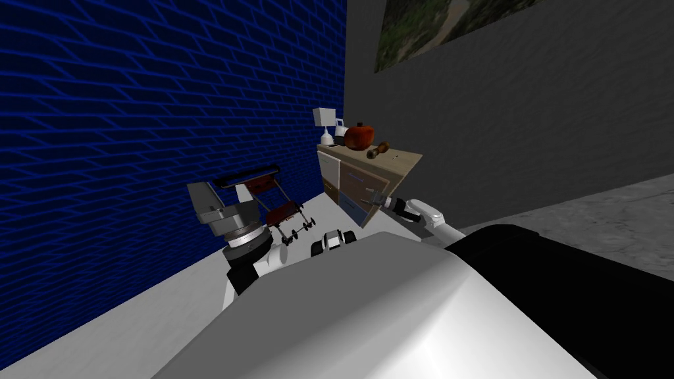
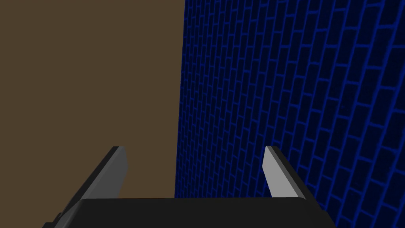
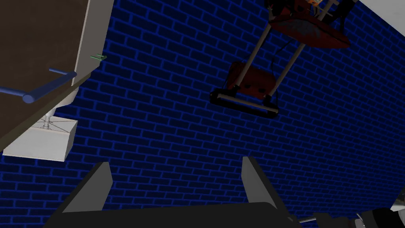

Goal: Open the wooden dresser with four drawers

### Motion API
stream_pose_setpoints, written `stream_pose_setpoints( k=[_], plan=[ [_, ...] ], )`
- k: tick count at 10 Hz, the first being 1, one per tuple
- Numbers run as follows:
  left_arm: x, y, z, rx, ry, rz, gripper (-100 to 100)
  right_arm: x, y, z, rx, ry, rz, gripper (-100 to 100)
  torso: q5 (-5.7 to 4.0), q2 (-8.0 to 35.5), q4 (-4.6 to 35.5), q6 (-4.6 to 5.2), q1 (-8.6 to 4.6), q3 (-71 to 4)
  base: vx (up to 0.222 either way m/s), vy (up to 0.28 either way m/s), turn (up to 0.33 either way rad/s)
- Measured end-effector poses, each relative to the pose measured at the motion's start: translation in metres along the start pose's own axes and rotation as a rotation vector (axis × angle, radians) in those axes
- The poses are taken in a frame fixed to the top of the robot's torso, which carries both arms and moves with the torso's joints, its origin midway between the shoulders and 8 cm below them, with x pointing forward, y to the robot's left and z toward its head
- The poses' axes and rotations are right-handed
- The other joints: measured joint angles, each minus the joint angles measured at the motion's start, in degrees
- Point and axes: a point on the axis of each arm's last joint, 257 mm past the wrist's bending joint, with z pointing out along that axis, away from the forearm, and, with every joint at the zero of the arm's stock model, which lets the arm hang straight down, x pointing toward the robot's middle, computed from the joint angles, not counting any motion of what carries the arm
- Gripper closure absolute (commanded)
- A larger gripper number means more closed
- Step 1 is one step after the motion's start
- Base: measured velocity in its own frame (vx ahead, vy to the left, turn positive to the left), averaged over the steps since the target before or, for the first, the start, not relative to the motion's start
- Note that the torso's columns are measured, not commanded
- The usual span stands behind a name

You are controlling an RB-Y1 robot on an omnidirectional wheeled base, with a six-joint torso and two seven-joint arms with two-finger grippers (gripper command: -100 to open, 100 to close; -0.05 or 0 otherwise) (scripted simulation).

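Observation:
The wooden dresser (image 1: pixel 375 172) stands against the blue brick wall, its drawer fronts beige, brown and blue. My right gripper (image 1: pixel 370 197) hovers just in front of those drawers. In the right wrist view, a brown drawer front (image 3: pixel 35 43) with a blue bar handle (image 3: pixel 49 85) lies off to one side of the open right gripper (image 3: pixel 176 184). The handle is not between the fingers, which hold nothing. My left gripper (image 1: pixel 203 196) is raised near the brick wall, well away from the dresser, and the left gripper (image 2: pixel 195 172) is open and empty.
On the dresser top are a white lamp (image 1: pixel 324 125), a red round object (image 1: pixel 359 137) and a small wooden piece (image 1: pixel 377 151). A red stroller (image 1: pixel 276 207) stands on the floor between the dresser and my left arm. A grey wall runs behind the dresser.

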Motion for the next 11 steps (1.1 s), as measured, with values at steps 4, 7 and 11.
stream_pose_setpoints(
  k=[4, 7, 11],
  plan=[
    [0.0, 0.0, 0.0, 0.0, 0.0, 0.0, 0, 0.042, -0.028, -0.022, -0.039, 0.164, -0.172, -100, 0.03, 0.0, 0.0, 0.01, 0.06, 0.0, 0.026, 0.076, 0.083],
    [0.0, 0.0, 0.0, 0.0, 0.0, 0.0, 0, 0.062, -0.049, -0.041, -0.064, 0.257, -0.265, -100, 0.02, 0.0, 0.0, -0.02, 0.06, 0.0, 0.024, 0.063, 0.086],
    [0.0, 0.0, 0.0, 0.0, 0.0, 0.0, 0, 0.092, -0.092, -0.07, -0.1, 0.419, -0.428, -100, 0.0, 0.0, 0.0, 0.02, 0.0, 0.0, 0.029, 0.072, 0.089]
  ],
)
